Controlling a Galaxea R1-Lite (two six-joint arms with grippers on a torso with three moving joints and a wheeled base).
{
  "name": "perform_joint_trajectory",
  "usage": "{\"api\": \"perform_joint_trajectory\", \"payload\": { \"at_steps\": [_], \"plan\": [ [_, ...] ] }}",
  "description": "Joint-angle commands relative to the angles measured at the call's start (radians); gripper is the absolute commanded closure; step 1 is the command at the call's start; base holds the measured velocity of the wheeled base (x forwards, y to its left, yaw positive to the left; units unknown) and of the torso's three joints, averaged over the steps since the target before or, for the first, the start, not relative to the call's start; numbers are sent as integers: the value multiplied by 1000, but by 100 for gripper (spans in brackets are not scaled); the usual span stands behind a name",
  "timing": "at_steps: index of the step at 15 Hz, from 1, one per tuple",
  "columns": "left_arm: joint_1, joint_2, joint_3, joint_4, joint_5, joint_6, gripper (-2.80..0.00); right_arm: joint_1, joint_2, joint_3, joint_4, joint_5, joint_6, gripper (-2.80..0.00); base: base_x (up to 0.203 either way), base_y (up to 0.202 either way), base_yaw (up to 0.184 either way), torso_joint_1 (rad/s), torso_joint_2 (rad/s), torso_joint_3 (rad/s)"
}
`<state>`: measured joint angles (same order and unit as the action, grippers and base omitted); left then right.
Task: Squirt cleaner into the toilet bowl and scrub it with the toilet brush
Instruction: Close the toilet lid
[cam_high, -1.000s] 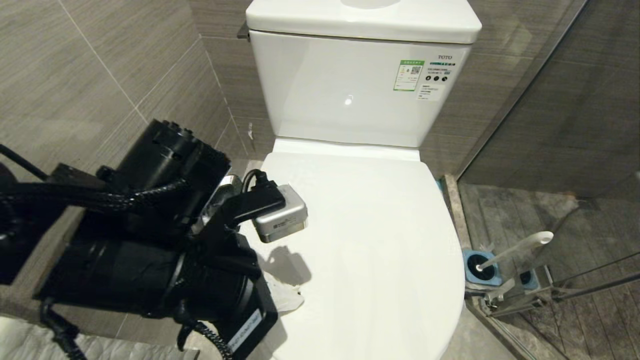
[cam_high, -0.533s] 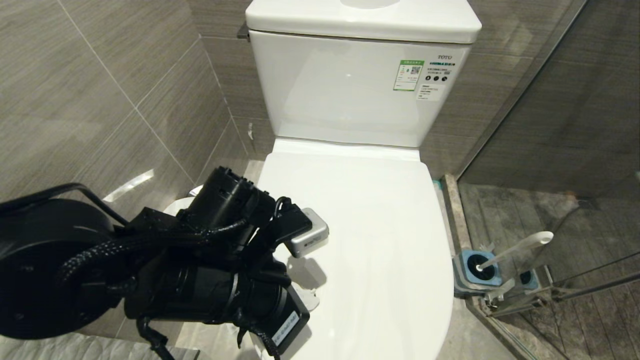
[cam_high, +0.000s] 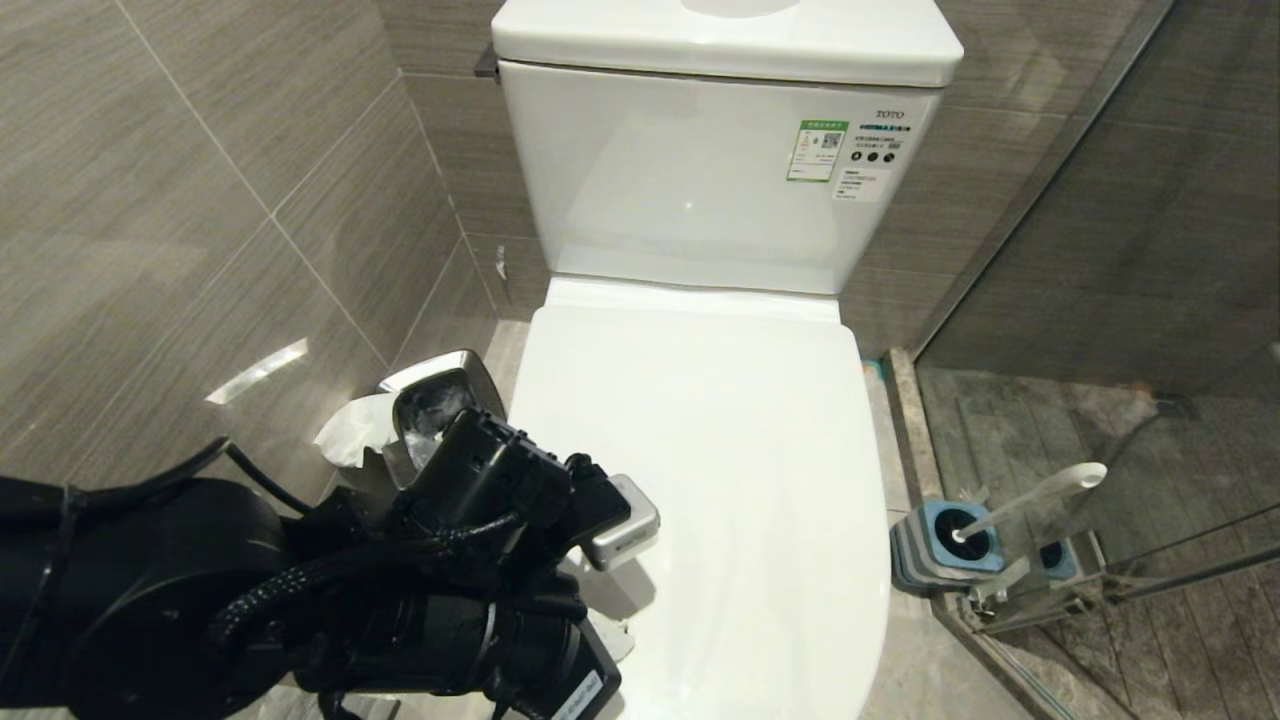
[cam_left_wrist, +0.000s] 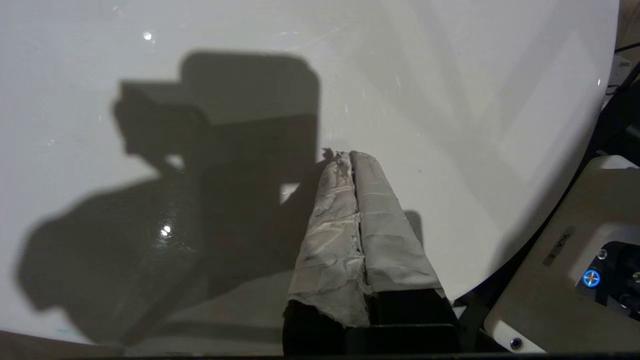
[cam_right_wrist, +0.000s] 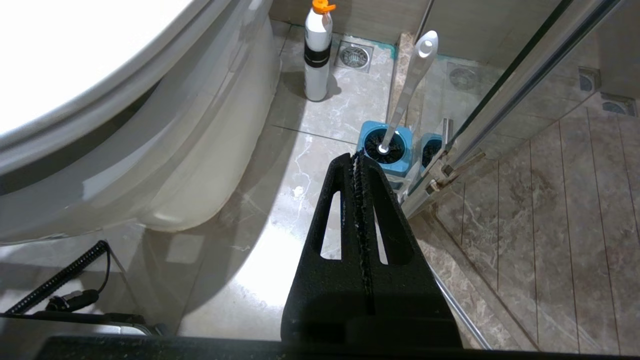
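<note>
Two grippers show, both pressed closed on nothing. The left gripper (cam_left_wrist: 350, 157), its fingers (cam_left_wrist: 382, 220) wrapped in pale tape, hovers low over the near left part of the closed white toilet lid (cam_high: 720, 460); whether the tips touch the lid cannot be told. In the head view the black left arm (cam_high: 300, 600) fills the near left corner, with its silver wrist camera (cam_high: 622, 522) over the lid's left edge.

The right gripper (cam_right_wrist: 356, 159), black, with its fingers (cam_right_wrist: 380, 220) meeting along a seam, hangs low beside the toilet's right side above the pale marble floor (cam_right_wrist: 260, 260), holding nothing.

The toilet bowl (cam_right_wrist: 165, 165) is covered by the lid, so its inside is hidden. The toilet brush (cam_high: 1030, 495) stands in its blue square holder (cam_high: 955, 535) on the floor, right of the toilet and beside the glass shower screen (cam_right_wrist: 505, 100), its pale handle leaning right. A white bottle with an orange cap (cam_right_wrist: 318, 50) stands on the floor by the toilet base, farther off than the brush. Left of the toilet sits a steel waste bin (cam_high: 440, 400) with white tissue (cam_high: 350, 430) spilling out.
</note>
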<state>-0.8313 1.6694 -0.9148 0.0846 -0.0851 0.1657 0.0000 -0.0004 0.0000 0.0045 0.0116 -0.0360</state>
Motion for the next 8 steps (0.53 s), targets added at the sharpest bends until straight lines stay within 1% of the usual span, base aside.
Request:
{"api": "perform_joint_trajectory", "payload": {
  "at_steps": [1,2,8],
  "plan": [
    [0,28,29,-11,1,-7,0,0,0,0,0,1,-1,0,0,0,0,0,0,0],
    [0,38,35,-11,2,-18,0,0,1,0,0,1,-1,0,0,0,0,0,0,0],
    [0,111,39,-11,15,-18,0,0,0,0,0,1,-1,0,0,0,0,0,0,0]
  ]
}}
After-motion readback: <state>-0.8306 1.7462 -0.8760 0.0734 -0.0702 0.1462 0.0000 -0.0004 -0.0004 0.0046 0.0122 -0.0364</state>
